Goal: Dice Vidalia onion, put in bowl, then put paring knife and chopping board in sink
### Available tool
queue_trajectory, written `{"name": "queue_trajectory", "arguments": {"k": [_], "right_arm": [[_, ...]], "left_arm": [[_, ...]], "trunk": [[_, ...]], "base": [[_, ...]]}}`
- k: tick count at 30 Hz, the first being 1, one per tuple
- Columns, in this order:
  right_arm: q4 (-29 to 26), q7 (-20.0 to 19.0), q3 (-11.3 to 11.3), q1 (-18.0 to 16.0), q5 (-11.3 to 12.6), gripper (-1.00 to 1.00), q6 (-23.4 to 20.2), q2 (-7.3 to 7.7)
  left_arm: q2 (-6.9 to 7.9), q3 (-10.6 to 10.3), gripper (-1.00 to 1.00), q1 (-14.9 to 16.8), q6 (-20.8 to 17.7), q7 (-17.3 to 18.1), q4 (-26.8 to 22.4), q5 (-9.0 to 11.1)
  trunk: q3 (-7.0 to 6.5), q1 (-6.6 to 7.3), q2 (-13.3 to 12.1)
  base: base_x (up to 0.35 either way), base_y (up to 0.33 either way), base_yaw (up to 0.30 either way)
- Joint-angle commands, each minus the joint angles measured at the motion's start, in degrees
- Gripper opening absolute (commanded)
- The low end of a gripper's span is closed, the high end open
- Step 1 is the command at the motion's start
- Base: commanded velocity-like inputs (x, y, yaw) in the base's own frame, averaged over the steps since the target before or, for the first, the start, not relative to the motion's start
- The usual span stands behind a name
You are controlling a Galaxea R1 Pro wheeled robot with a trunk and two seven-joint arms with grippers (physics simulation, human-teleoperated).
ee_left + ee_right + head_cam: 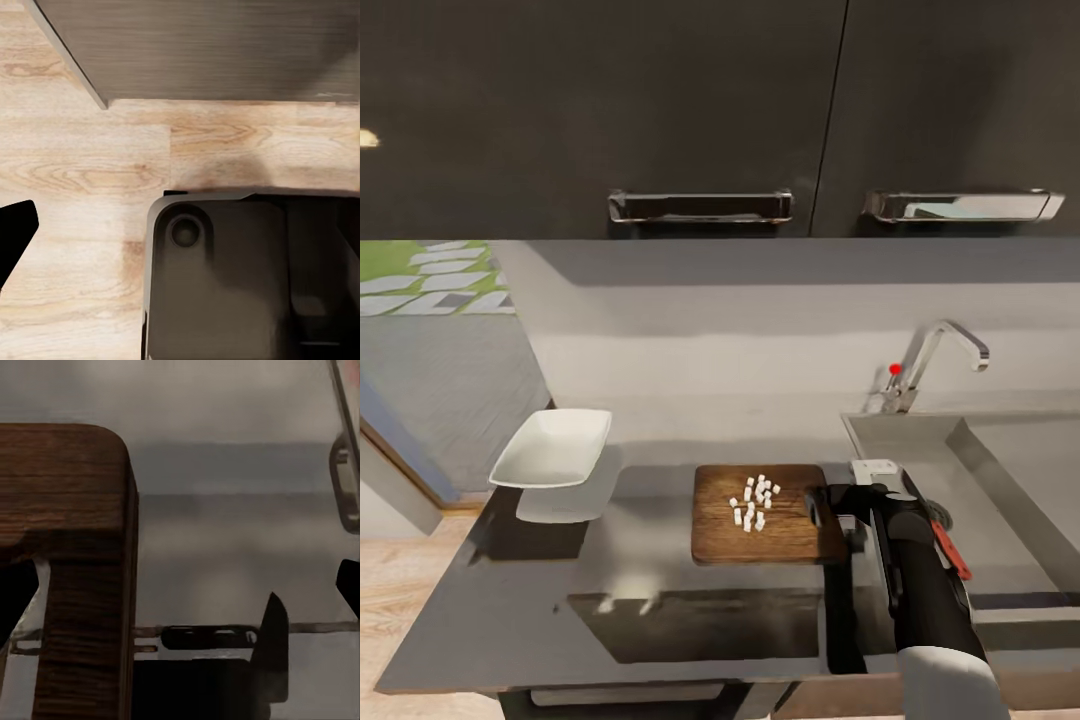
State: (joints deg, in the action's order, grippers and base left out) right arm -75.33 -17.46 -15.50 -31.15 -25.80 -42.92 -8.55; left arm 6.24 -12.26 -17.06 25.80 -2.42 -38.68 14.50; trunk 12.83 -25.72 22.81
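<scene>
The brown chopping board (785,535) lies on the grey countertop (650,520), and the Vidalia onion is on it as several small white diced pieces (753,503). My right gripper (822,508) is at the board's right edge. In the right wrist view it (180,592) is open, with one fingertip (15,600) over the chopping board (75,525) and the other off its side. The paring knife (950,548), red-handled, lies just right of my right arm in the sink's basin. The white bowl (552,447) stands to the left of the board. One finger (15,232) of my left gripper hangs over the floor.
The steel sink (1020,470) with its chrome faucet (932,362) is at the right. Dark wall cabinets (700,110) hang above the counter. The counter's left end (470,560) borders a wooden floor (82,165). The robot's dark base (225,285) is below the left wrist.
</scene>
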Motion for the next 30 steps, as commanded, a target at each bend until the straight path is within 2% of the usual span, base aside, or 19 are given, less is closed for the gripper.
{"name": "queue_trajectory", "arguments": {"k": [1, 22, 30], "right_arm": [[-0.1, -0.6, -0.1, -0.1, -0.6, 1.00, -0.2, -0.07], [0.4, -0.6, -0.1, -0.1, -0.6, 1.00, -0.2, -0.10], [0.7, -0.6, 0.1, -0.1, -0.6, 1.00, -0.2, -0.15]], "left_arm": [[0.09, -0.4, 1.00, 0.0, 0.1, -0.2, -0.1, 0.5], [0.09, -0.4, 1.00, 0.0, 0.1, -0.2, -0.1, 0.5], [0.09, -0.4, 1.00, 0.0, 0.1, -0.2, -0.1, 0.5]], "trunk": [[0.17, -0.06, 0.1], [0.44, -0.06, 0.1], [0.44, -0.06, 0.1]], "base": [[0.188, 0.000, 0.000], [0.017, 0.000, 0.000], [-0.202, 0.000, 0.000]]}}
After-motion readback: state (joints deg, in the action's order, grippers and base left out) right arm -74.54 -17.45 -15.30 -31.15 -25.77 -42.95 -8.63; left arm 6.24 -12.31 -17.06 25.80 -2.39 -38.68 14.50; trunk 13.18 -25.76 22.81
